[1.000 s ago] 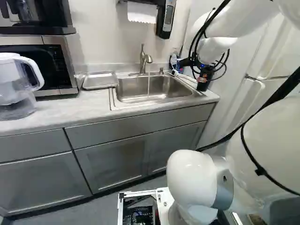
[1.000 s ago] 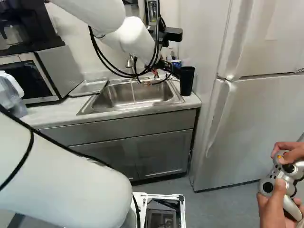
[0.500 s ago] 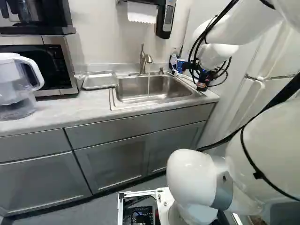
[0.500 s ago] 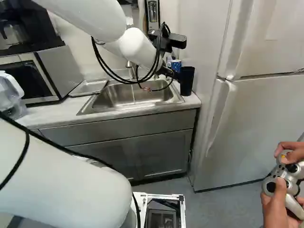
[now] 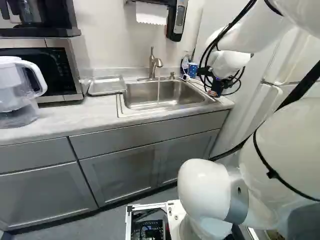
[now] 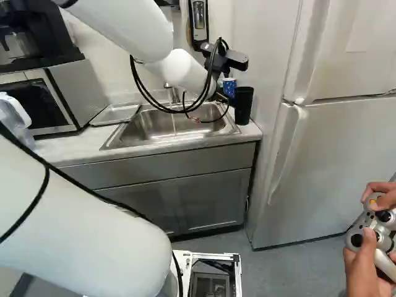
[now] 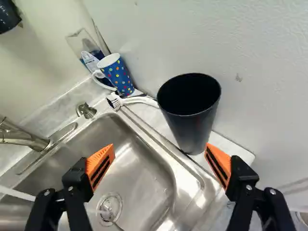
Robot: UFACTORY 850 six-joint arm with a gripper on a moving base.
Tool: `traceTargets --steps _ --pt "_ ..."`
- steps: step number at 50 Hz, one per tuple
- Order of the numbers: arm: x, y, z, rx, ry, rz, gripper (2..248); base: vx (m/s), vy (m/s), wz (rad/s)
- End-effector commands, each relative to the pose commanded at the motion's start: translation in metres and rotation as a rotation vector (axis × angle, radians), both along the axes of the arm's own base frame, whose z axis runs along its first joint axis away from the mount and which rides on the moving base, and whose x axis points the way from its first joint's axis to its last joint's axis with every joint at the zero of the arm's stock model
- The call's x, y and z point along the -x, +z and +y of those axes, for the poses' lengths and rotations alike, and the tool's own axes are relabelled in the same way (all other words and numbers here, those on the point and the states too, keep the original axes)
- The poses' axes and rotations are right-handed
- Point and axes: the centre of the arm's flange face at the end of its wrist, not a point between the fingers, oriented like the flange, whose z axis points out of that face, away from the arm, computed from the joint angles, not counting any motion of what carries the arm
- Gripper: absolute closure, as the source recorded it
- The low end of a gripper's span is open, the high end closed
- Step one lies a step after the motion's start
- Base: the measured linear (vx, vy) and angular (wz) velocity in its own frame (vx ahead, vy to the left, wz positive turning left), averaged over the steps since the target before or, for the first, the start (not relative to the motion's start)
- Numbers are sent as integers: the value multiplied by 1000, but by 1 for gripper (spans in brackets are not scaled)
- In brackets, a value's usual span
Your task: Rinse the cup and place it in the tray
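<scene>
Wrist view: gripper [image 7: 160, 149] fingers wide apart, black cup [image 7: 190, 118] ahead on the counter [image 7: 239, 150] beside the sink [image 7: 144, 178]. Centre on it, go gently, mind the wall [image 7: 260, 72], then close; depth's hard to judge here.

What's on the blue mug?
Dots in many colours on the mug; the wrist view shows them best.
</scene>
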Motion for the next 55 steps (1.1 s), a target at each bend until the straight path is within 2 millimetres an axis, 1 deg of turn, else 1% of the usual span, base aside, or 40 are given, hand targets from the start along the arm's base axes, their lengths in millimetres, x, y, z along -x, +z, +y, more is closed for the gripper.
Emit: traceTargets --steps 33,55 --pt "-11 -25 -20 -23 -129 -70 3 0 0 0" --pt "-21 -46 -33 -40 -156 -27 3 0 0 0"
